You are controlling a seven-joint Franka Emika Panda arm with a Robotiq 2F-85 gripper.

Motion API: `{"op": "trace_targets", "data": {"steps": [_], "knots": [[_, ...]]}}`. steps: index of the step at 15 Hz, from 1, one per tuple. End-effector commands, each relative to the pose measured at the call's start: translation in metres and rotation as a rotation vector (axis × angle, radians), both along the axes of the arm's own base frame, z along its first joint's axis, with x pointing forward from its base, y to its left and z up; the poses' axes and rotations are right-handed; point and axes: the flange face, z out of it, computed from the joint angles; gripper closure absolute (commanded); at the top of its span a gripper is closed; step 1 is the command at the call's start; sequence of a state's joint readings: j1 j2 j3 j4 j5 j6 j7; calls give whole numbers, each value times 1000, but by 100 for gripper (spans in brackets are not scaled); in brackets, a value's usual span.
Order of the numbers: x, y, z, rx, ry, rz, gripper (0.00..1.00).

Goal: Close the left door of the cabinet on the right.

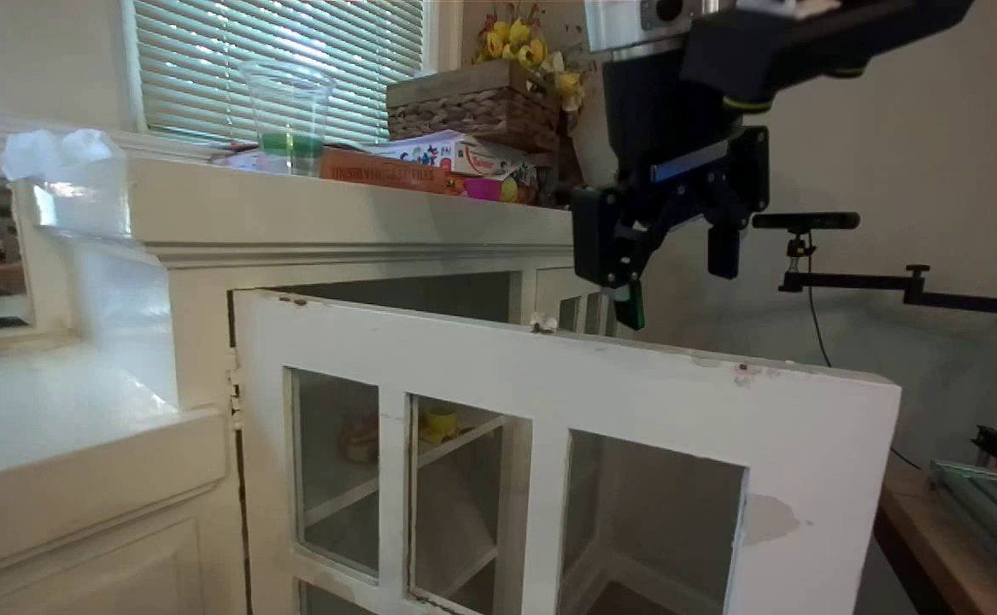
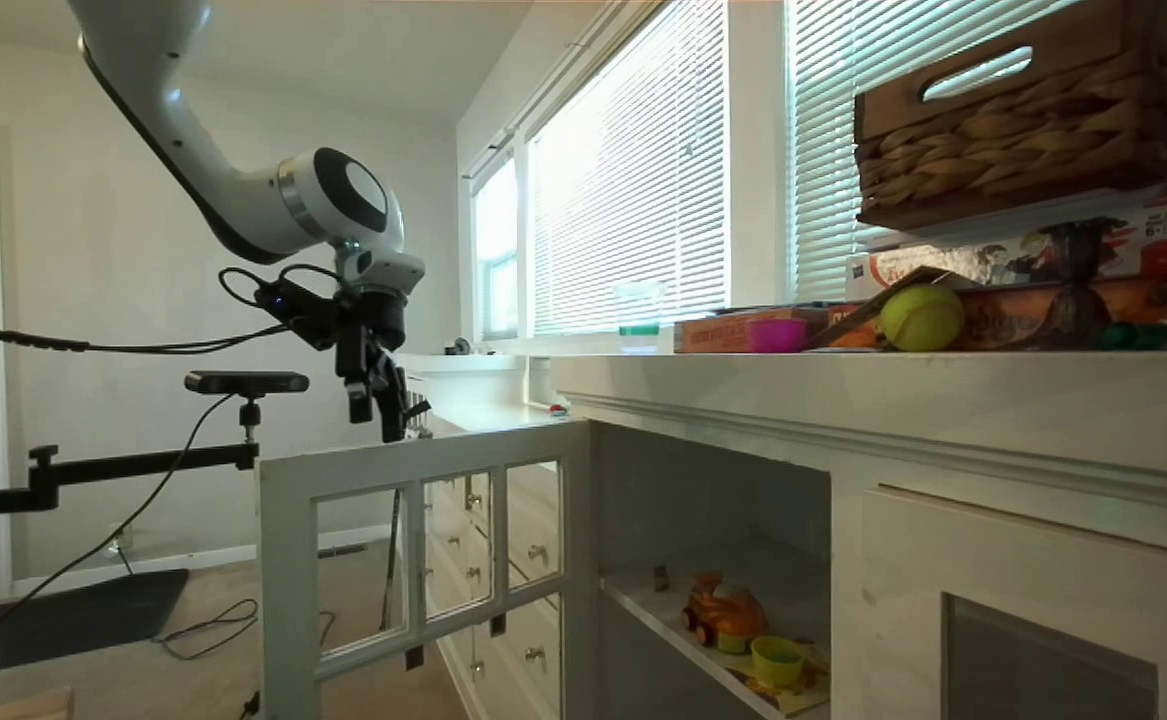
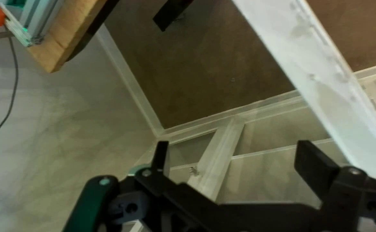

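White wood and glass make up the left door (image 1: 548, 478), which we find swung out from the cabinet (image 2: 873, 395), standing away from its front on its hinges (image 1: 236, 393), so that we look into the hollow behind. Its paint is chipped along the top edge. The right door (image 2: 1043, 575) appears to sit in its frame.

We see the gripper (image 3: 233, 149) with its jaws spread wide apart, the view running through between the fingers (image 3: 159, 156). In both exterior views it hangs, fingers down, over the left door's top edge, near the middle of it; whether it touches the wood we cannot tell. The arm (image 2: 253, 205) reaches in from above. In the wrist view the left door's pale top edge runs aslant at upper right, partly behind a finger, with brown floor (image 3: 213, 74) on either side, and a wooden table corner (image 3: 62, 38) shows at upper left.

On the shelf (image 2: 788, 590) within, we see an orange toy (image 2: 728, 605) just beside a yellow cup (image 2: 778, 660). Up on the cabinet's top we make out a basket (image 1: 464, 111) resting on boxes (image 1: 383, 173), yellow flowers (image 1: 519, 43) by it, a clear cup (image 1: 287, 111), a ball (image 2: 922, 317) and a marker (image 2: 1163, 335). Blinds (image 2: 623, 200) hang behind. In an exterior view a black camera (image 1: 806, 220) stands on a bracket (image 1: 857, 280).
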State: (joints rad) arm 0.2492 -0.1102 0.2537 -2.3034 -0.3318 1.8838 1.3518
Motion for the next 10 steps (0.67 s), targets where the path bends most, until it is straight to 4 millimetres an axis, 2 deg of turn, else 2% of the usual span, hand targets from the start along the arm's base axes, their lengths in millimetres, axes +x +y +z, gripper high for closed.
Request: {"op": "trace_targets", "data": {"steps": [1,6,8,10], "knots": [[-9,-38,10,-125,-24,-87,0],[-14,-65,32,-219,-40,-178,0],[-19,-59,49,-139,-66,-179,0],[-25,-42,70,-9,-106,-158,0]]}}
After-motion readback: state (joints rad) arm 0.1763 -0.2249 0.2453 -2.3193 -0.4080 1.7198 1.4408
